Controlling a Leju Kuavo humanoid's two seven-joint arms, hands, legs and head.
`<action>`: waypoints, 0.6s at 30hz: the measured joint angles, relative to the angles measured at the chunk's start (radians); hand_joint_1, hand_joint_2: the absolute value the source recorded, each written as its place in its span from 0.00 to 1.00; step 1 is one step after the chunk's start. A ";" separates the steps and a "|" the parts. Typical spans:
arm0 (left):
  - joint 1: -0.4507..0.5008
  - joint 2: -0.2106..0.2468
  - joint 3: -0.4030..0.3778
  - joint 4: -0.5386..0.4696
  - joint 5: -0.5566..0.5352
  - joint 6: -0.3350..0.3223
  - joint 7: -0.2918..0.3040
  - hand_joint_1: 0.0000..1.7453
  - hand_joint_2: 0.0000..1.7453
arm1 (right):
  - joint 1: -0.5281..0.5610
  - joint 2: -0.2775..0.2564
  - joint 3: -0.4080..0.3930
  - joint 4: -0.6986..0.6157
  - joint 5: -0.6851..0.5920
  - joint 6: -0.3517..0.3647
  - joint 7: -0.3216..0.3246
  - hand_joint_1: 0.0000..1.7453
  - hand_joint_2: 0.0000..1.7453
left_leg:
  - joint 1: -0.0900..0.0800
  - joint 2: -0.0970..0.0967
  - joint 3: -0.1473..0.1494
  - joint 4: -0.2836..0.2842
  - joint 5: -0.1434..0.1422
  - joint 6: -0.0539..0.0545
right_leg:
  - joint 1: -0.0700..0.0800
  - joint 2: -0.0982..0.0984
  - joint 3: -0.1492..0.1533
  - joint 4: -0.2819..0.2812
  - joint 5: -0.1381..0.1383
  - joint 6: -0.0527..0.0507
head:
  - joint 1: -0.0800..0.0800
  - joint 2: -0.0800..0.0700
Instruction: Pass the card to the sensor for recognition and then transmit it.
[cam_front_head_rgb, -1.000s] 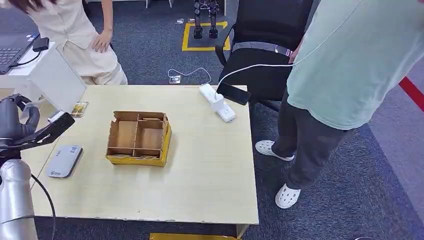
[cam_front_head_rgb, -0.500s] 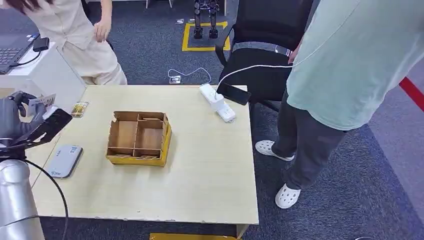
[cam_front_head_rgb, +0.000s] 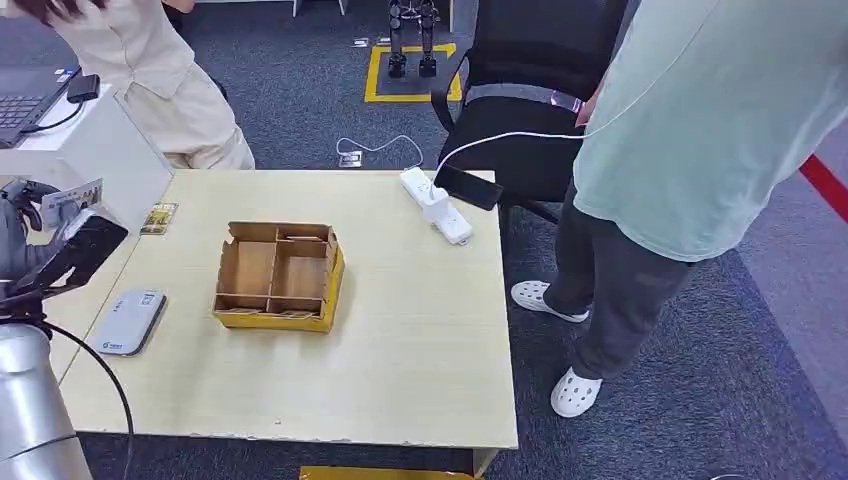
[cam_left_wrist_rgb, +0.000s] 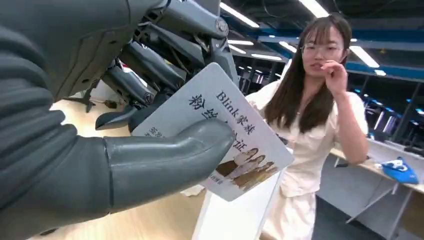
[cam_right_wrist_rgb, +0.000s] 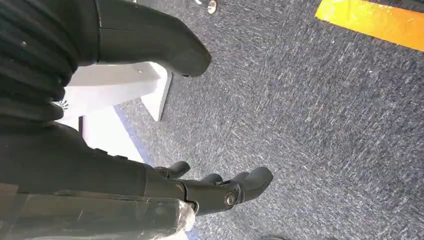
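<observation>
A pale wooden table (cam_front_head_rgb: 400, 330) stands on dark carpet in an office, with two people close by its far and right edges. Your left hand (cam_front_head_rgb: 35, 240) hangs beside the table's left edge, pinching the card (cam_front_head_rgb: 72, 202) between the thick thumb (cam_left_wrist_rgb: 165, 160) and the darker fingers (cam_left_wrist_rgb: 150, 65); the card (cam_left_wrist_rgb: 235, 135) sticks out well past the thumb, held by one end. Below and just inboard lies the grey sensor (cam_front_head_rgb: 130, 321), flat near the table's left edge. Beyond it sits the divided cardboard box (cam_front_head_rgb: 278, 276), with a second card (cam_front_head_rgb: 159, 217) near the far left corner. Your right hand (cam_right_wrist_rgb: 220, 190) hangs over the floor, fingers loosely apart and holding nothing. Likely risks: the shallow pinch may let the card pivot or slip as you lower it, and a tilted face may fail to read.
</observation>
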 joint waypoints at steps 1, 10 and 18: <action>0.000 -0.002 0.000 -0.002 0.001 0.000 0.000 1.00 1.00 | 0.000 0.000 -0.004 0.000 0.003 0.000 0.000 0.00 1.00 | 0.000 0.000 0.000 0.000 0.000 0.000 | 0.000 0.000 0.000 0.000 0.000 0.000 | 0.000 0.000; 0.002 -0.004 0.000 -0.007 -0.054 0.023 0.013 1.00 1.00 | 0.000 0.002 -0.026 -0.003 0.027 0.000 0.000 0.00 1.00 | 0.000 0.000 0.000 0.000 0.000 0.000 | 0.000 0.000 0.000 0.000 0.000 0.000 | 0.000 0.000; 0.004 0.006 0.043 0.013 -0.212 0.116 0.051 1.00 1.00 | -0.001 0.008 -0.074 -0.004 0.080 0.002 -0.001 0.00 1.00 | 0.000 -0.001 0.000 0.000 0.000 0.000 | 0.000 -0.001 0.000 0.000 0.000 0.000 | 0.000 0.000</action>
